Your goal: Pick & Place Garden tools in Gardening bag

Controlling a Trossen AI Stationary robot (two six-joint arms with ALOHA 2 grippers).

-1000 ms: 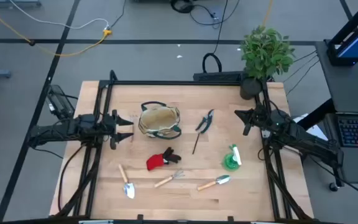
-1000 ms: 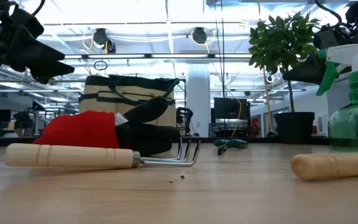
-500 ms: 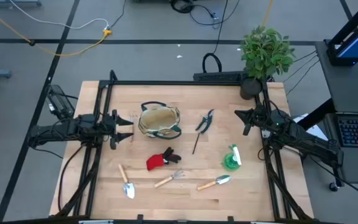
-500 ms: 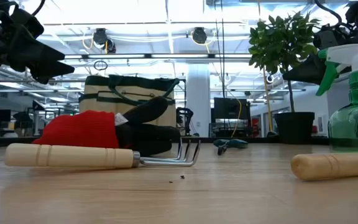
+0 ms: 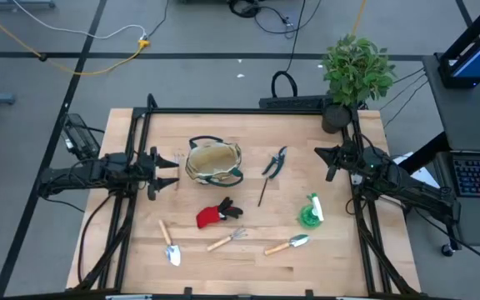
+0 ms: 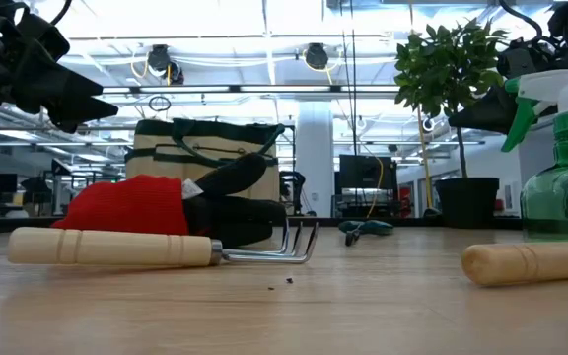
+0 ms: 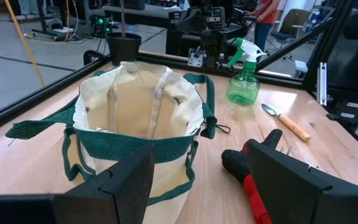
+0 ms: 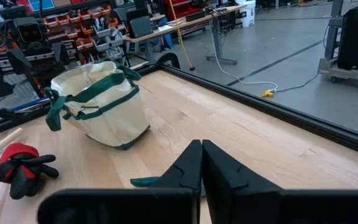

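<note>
Leftmost, the left gripper [image 5: 172,172] hangs over the table's [image 5: 248,262] left part, its fingers [image 7: 291,180] spread wide with nothing between them; it points at the bag [image 5: 214,162], which stands just beside it, upright and open-mouthed, with green trim and handles. In the left wrist view the bag [image 7: 138,134] fills the space ahead of the gripper [image 7: 197,180].

Nearer the front edge lies a trowel [image 5: 169,243], blade toward the front. Right of it, the red-black glove [image 5: 218,213] lies in front of the bag, apart from it. Just in front of the glove rests the rake [image 5: 229,239], tines toward the right; in the low view its wooden handle [image 6: 116,247] lies across the foreground with the glove [image 6: 166,207] behind it.

Right of the bag lie the shears [image 5: 275,162], and from them a thin stick [image 5: 262,192] runs toward the front. A second trowel [image 5: 287,245] lies near the front, blade to the right. Beside it stands the green bottle [image 5: 310,212], upright.

Farther right, the right gripper [image 5: 324,156] hovers over the table's right part, fingers [image 8: 188,171] pressed together, holding nothing. A plant [image 5: 356,71] stands at the far right corner.
</note>
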